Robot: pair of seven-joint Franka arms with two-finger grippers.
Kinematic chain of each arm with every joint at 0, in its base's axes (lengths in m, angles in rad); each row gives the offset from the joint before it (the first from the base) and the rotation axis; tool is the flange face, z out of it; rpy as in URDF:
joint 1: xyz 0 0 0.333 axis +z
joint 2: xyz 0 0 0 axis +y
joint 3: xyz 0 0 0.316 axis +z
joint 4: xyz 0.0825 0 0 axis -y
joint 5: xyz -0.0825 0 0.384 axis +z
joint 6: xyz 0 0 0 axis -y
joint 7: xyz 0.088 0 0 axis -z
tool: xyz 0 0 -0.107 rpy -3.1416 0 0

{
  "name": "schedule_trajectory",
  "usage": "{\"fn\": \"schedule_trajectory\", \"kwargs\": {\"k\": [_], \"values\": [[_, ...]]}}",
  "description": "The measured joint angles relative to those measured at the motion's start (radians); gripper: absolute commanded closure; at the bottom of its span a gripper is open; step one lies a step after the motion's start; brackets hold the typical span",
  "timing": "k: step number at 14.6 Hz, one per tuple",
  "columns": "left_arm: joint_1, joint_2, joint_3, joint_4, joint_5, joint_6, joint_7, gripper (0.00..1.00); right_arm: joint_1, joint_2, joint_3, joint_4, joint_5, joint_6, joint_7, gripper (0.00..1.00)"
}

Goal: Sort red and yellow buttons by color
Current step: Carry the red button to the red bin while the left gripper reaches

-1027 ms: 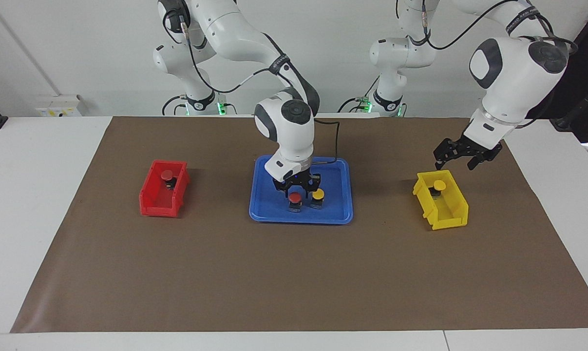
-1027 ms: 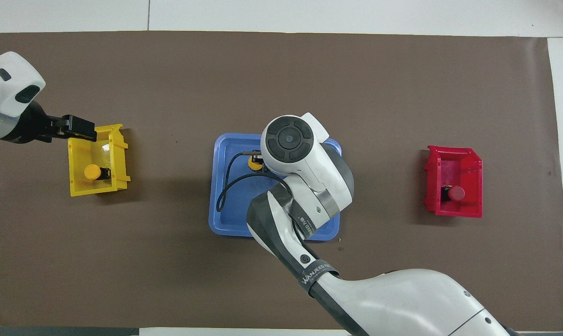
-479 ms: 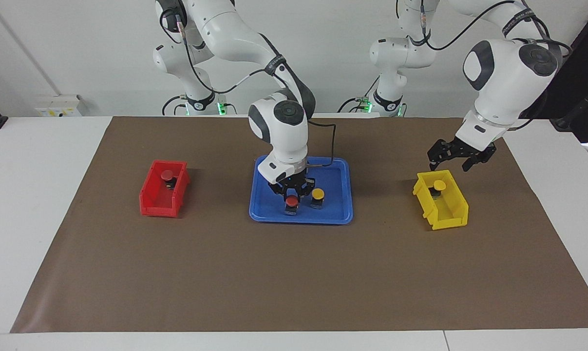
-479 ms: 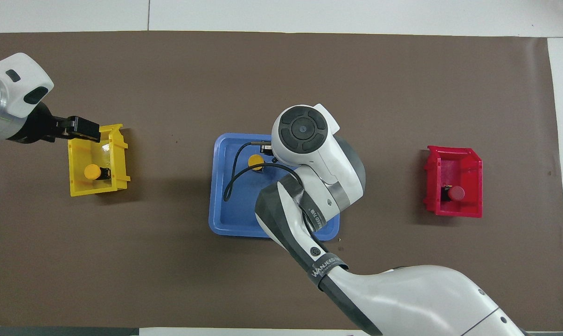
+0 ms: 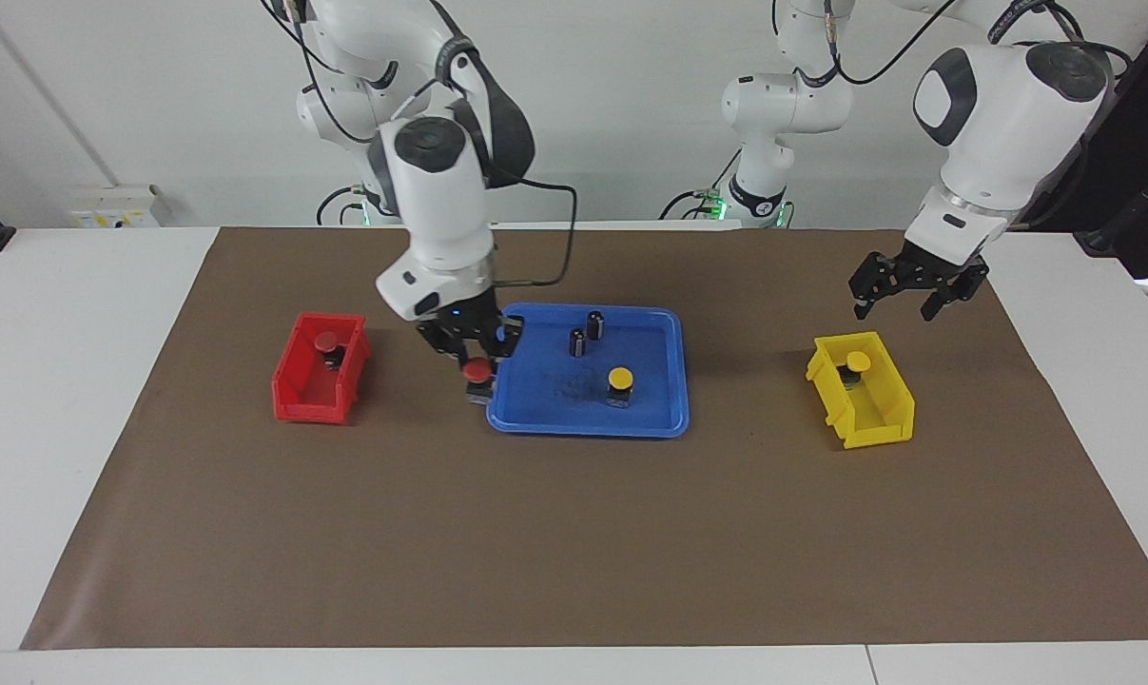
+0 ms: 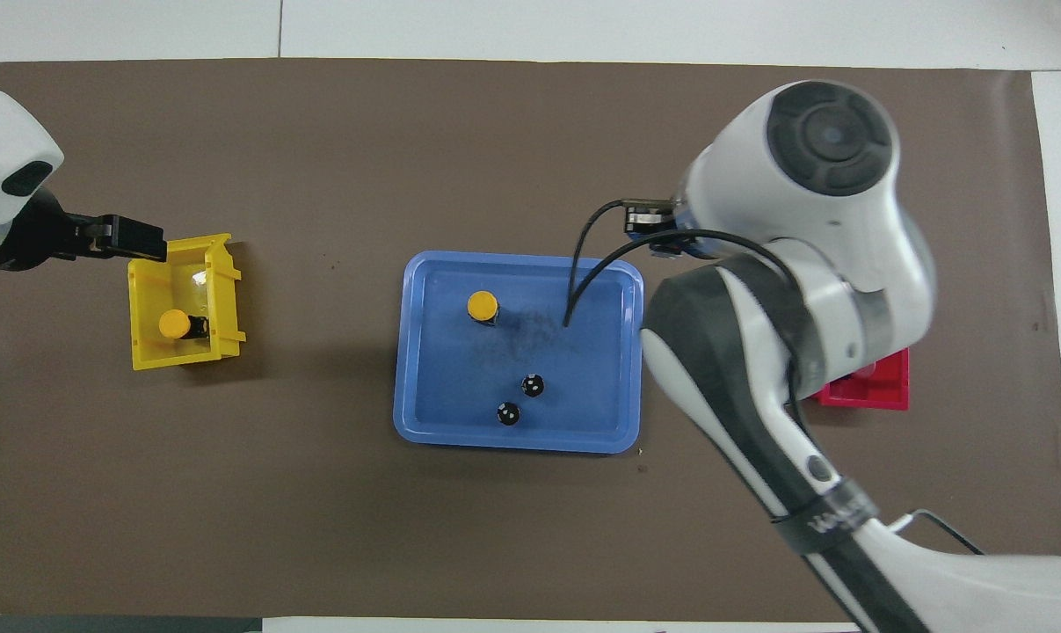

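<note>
Blue plastic forms the tray (image 5: 664, 419) that is taken here as the landmark, set in the middle of the brown mat (image 5: 574, 542) on the white worktop (image 5: 60, 400). A red button (image 5: 478, 373) is clamped in the right claw (image 5: 476, 360), whose fingertips are closed on the cap, and it is held in the air over the tray's edge toward the right arm's end of the worktop; in the overhead view the button is hidden under this claw. A yellow button (image 5: 619, 384) is seen standing upright inside the tray, in the part farther from the robots. Two small dark cylinders (image 5: 586, 334) are also seen in the tray, close together and nearer to the robots than the yellow button. A red bin (image 5: 312, 395) is placed on the mat well apart from the tray, toward the right arm's end, and a second red button (image 5: 326, 344) is held in it. A yellow bin (image 5: 878, 419) is placed well apart from the tray toward the left arm's end, and a second yellow button (image 5: 857, 363) is contained in it. The left claw (image 5: 904, 303) is held in the air with its fingers spread apart and nothing between them, over the mat just beside the yellow bin's rim.
</note>
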Motion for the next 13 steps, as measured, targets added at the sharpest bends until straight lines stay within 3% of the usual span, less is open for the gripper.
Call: {"fn": "schedule_trajectory", "kwargs": {"k": [3, 6, 13], "values": [[-0.181, 0.022, -0.016, -0.011, 0.008, 0.03, -0.254, 0.0, -0.221, -0.1, -0.002, -0.135, 0.047, 0.002, -0.297, 0.93], [-0.349, 0.107, -0.022, -0.016, 0.018, 0.103, -0.46, 0.0, -0.371, -0.136, -0.004, -0.262, 0.121, 0.09, -0.458, 0.94], [-0.482, 0.307, -0.022, 0.012, 0.028, 0.245, -0.792, 0.0, -0.38, -0.151, 0.007, -0.444, 0.127, 0.262, -0.515, 0.94]]}}
